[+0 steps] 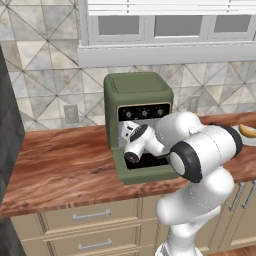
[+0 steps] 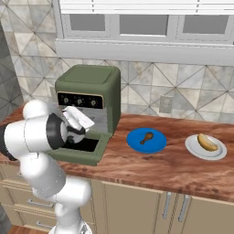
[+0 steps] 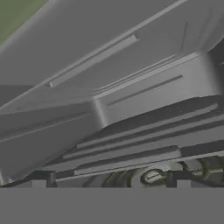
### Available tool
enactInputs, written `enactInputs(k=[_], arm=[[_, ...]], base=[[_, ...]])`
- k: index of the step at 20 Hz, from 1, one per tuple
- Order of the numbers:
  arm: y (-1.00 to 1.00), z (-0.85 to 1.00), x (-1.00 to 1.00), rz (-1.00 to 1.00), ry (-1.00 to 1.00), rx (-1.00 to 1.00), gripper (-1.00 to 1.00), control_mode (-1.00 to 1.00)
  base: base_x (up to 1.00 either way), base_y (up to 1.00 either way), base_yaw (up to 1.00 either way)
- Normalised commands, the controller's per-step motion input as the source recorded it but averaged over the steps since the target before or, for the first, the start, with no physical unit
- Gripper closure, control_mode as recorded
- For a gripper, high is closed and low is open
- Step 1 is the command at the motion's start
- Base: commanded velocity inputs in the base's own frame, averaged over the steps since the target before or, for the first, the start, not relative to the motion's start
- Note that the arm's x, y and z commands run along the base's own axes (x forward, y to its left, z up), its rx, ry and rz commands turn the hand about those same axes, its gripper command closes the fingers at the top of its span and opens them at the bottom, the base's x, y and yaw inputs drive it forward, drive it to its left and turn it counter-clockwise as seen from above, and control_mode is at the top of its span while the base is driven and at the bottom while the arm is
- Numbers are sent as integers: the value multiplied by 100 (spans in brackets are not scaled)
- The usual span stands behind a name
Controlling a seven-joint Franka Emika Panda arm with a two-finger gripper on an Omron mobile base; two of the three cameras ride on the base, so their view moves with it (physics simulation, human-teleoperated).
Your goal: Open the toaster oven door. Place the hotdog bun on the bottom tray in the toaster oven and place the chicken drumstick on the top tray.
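You are looking at the boxy olive-green toaster oven with its rounded top and black knob strip, standing on the reddish-brown wooden counter toward its back edge, against the tiled wall. Its olive-green framed drop-down door with the dark glass window lies folded down flat toward the counter's front edge, so the grey metal cavity is exposed.

Your white arm reaches in from the front, and the two-finger gripper sits at the mouth of that cavity, just above the lowered door. In the hand view the two small dark fingertips stand wide apart with nothing between them. Ahead of them you see the grey inner walls and the ribbed rack ledges of the oven, tilted across the picture.

To the right of the oven in the right base view, the round blue plate rests on the counter with the brown chicken drumstick lying on it. Further toward the counter's right end, well apart from the oven, the white plate carries the tan hotdog bun. Both foods lie on their plates, untouched by the gripper.
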Motion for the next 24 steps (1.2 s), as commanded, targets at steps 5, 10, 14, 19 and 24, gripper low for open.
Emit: enactInputs(k=[5, 10, 14, 19, 24], arm=[[1, -39, 52, 1, 0, 5, -100, -100], [0, -19, 53, 1, -2, 6, -100, -100], [0, -40, 38, 0, 0, 0, 100, -100], [0, -32, -5, 0, 7, 0, 100, -100], [0, -21, -48, 0, 2, 0, 100, -100]], base=[[0, 0, 0], [0, 0, 0], [0, 0, 0], [0, 0, 0], [0, 0, 0]])
